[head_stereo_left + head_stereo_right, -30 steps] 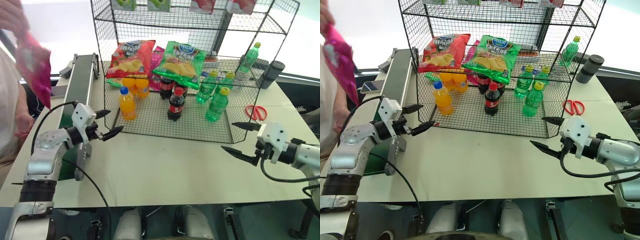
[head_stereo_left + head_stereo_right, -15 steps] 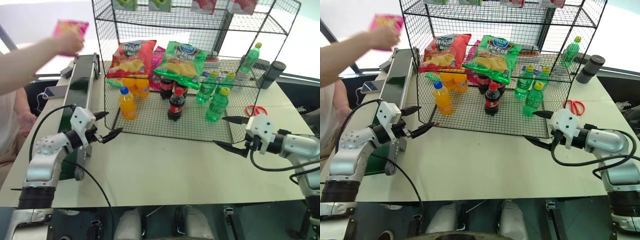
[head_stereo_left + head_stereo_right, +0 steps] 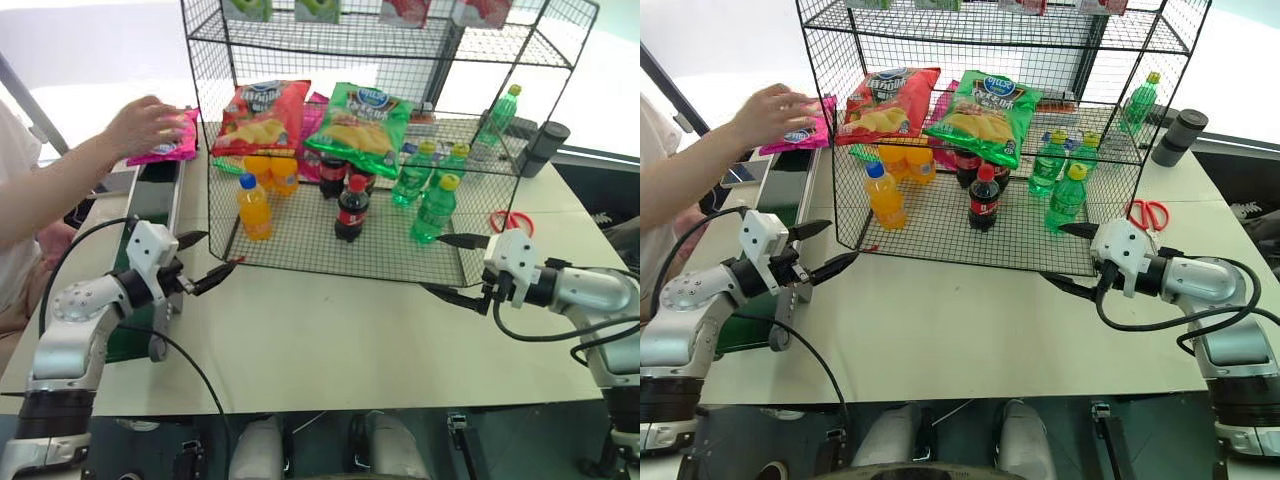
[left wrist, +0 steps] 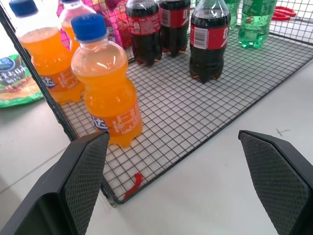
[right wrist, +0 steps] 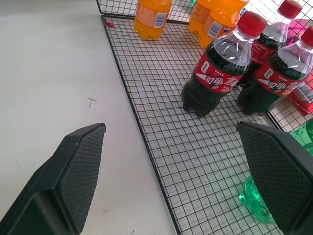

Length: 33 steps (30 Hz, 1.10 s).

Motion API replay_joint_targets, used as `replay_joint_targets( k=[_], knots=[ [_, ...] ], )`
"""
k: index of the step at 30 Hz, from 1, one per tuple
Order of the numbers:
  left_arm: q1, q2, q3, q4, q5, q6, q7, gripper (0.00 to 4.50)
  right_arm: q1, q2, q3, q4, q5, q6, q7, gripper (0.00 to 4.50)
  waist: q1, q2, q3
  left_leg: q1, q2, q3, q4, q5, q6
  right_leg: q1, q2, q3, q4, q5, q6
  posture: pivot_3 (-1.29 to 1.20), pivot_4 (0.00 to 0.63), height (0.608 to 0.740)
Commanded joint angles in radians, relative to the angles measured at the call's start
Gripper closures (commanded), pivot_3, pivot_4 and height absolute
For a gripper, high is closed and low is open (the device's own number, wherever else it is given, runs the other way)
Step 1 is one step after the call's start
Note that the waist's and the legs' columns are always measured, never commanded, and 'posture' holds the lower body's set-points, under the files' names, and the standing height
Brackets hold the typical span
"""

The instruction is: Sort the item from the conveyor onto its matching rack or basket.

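I'm looking over a wide black rack (image 3: pixel 400 250) straight ahead on the table (image 3: pixel 330 340), bottles on its bottom tier, red and green chip bags on the tier above. The conveyor (image 3: pixel 150 215) runs along the rack's left side, away from me.

The pink bag (image 3: pixel 165 140) sits at the conveyor's far end, w/ a person's hand (image 3: pixel 145 122) resting on it, so it's not free to take yet. Its long axis seems to lie across the belt, though the hand covers a good part.

Left gripper (image 3: pixel 207 258) hangs just beside the conveyor near the rack's front-left corner, jaws spread wide, nothing between them. Right gripper (image 3: pixel 450 265) is at the rack's front-right corner, also wide open and empty, well apart from the bag w/ the whole rack between.

So the left arm is nearer by far. From it the bag lies forward and slightly left, up the belt. My guess: wait for the belt to bring it closer, then take it w/ the left.
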State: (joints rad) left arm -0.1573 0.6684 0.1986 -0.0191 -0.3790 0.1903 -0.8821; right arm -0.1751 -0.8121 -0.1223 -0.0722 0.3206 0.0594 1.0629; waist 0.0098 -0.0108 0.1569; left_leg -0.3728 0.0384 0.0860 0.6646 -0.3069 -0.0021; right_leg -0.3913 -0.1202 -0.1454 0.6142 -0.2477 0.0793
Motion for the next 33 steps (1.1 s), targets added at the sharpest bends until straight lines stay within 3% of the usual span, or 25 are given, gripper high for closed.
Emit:
replay_joint_targets(
  k=[1,15,21,28,31,33],
  knots=[
    [0.025,0.01,0.04,-0.036,0.001,-0.031,0.014,0.0,-0.031,0.005,0.001,-0.017,0.015,-0.001,0.006,0.03,0.0,0.0,0.0,0.0,0.0,0.0,0.0,0.0,0.0,0.0,0.0,0.0,0.0,0.0,0.0,0.0,0.15,0.74],
    [0.14,0.066,0.138,-0.039,0.131,-0.188,0.131,0.0,-0.129,0.179,0.094,-0.076,0.177,0.179,0.024,0.03,-0.003,0.0,0.0,0.0,0.001,0.0,0.0,-0.001,0.001,-0.001,0.0,0.0,0.0,0.0,-0.001,0.0,0.15,0.74],
    [0.219,0.12,0.172,-0.034,0.265,-0.324,0.191,0.0,-0.199,0.219,0.127,-0.064,0.274,0.296,0.087,0.03,-0.001,0.0,0.0,-0.001,0.002,0.0,0.0,-0.001,0.001,-0.002,0.0,0.0,0.0,0.001,-0.001,0.0,0.15,0.74],
    [0.343,0.156,0.236,-0.013,0.429,-0.421,0.311,0.0,-0.226,0.225,0.165,-0.039,0.266,0.327,0.134,0.03,0.0,0.001,0.0,-0.001,0.002,0.001,0.0,-0.001,0.002,-0.003,0.0,0.0,0.0,0.001,-0.001,0.0,0.15,0.74],
    [0.367,0.197,0.227,0.041,0.599,-0.462,0.43,0.0,-0.236,0.246,0.166,-0.053,0.286,0.336,0.143,0.03,0.0,0.001,0.0,-0.001,0.002,0.001,-0.001,-0.001,0.002,-0.003,0.0,0.0,0.0,0.001,-0.002,0.0,0.15,0.74],
    [0.354,0.188,0.234,0.056,0.612,-0.459,0.476,0.0,-0.235,0.261,0.178,-0.051,0.259,0.309,0.137,0.03,0.0,0.001,0.0,-0.001,0.003,0.001,-0.001,-0.001,0.002,-0.003,0.001,0.0,0.0,0.001,-0.003,0.0,0.15,0.74]
  ],
)
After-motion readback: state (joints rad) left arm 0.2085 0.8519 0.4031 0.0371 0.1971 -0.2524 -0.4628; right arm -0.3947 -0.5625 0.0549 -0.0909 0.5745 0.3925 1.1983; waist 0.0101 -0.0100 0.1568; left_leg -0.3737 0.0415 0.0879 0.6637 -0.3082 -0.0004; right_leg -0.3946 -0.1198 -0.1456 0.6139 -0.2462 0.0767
